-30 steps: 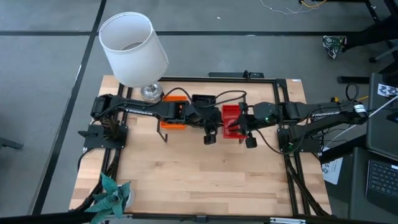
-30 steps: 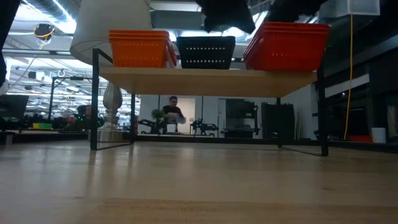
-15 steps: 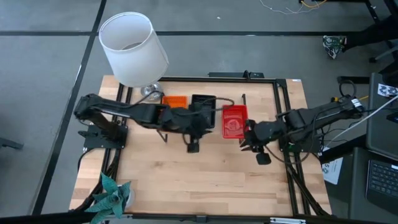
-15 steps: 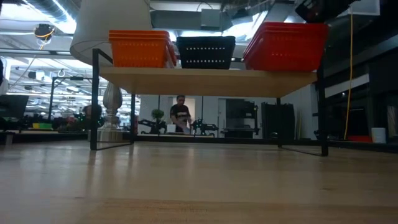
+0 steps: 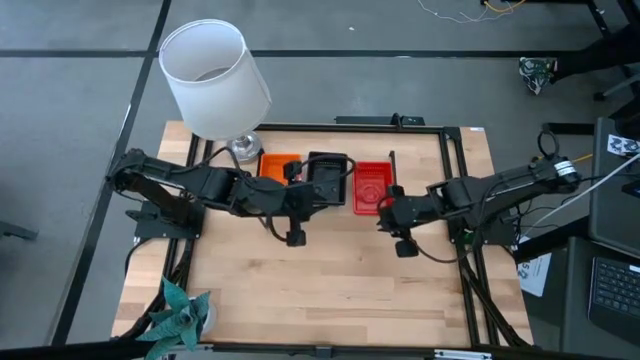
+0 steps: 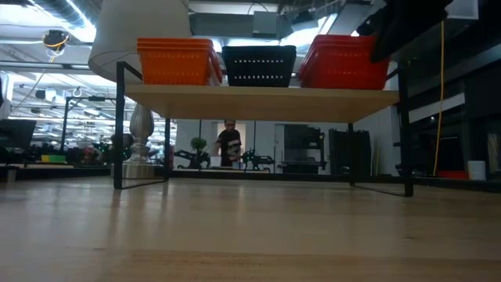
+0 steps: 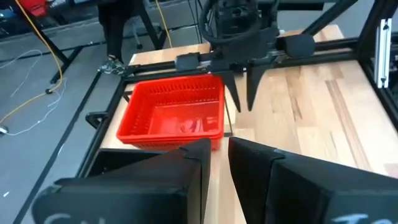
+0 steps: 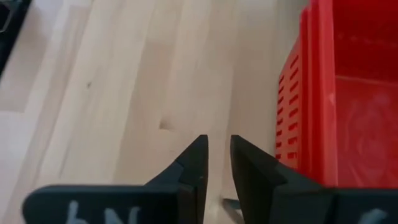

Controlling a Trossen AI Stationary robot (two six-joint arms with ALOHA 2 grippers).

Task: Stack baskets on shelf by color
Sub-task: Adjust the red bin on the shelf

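While both arms are pulling back off the shelf (image 6: 258, 103) toward the near side of the table (image 5: 330, 290), nothing is riding in either gripper. A second ago both were reaching in over the baskets; now the left gripper (image 5: 295, 236) is hanging just in front of the black stack (image 5: 326, 178), its fingers (image 7: 196, 162) drawn nearly together with only a thin gap between them and nothing in it. The right gripper (image 5: 404, 247) is sitting just off the near right corner of the red stack (image 5: 372, 188), likewise narrowed to a slit and empty, as its own wrist view is showing with bare wood beyond the fingertips (image 8: 198, 155). The red stack itself is looking shifted slightly leftward along the shelf compared with a second ago, so it was probably just nudged or set straight. Farther back, the orange stack (image 5: 277, 166) is resting at the shelf's left end beside the lamp (image 5: 214, 80), with black in the middle and red at the right. From the low view the three colours are standing side by side on the plank, and no basket is lying loose on the table, so the sorting is appearing finished and the arms are seemingly retreating. In the room beyond, a person (image 6: 229, 145) is walking past
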